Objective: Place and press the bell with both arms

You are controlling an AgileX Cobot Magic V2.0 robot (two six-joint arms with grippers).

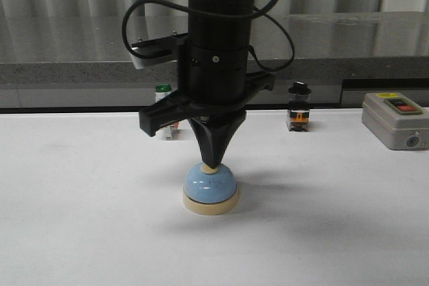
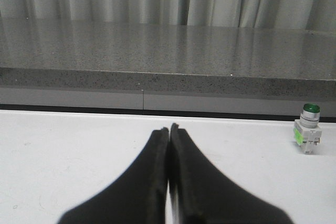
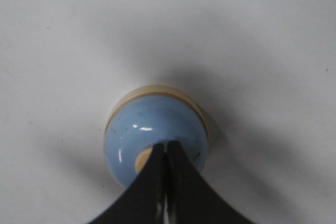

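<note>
Bell (image 1: 210, 187) sits nearest in front view, mid table (image 1: 80, 219), upright on its cream base. Right gripper (image 1: 212, 163) points straight down, fingers pressed together, tip touching the cream button. Behind it, by the table's back edge: green-capped switch (image 1: 164, 92), partly hidden; black-knob switch (image 1: 299, 106); grey box (image 1: 395, 120) w/ red button, far right.

Left wrist view: left gripper (image 2: 169, 127) fingers pressed together, holding nothing, over bare table; green-capped switch beyond.

Right wrist view: closed tip on bell's button, blue dome below.
</note>
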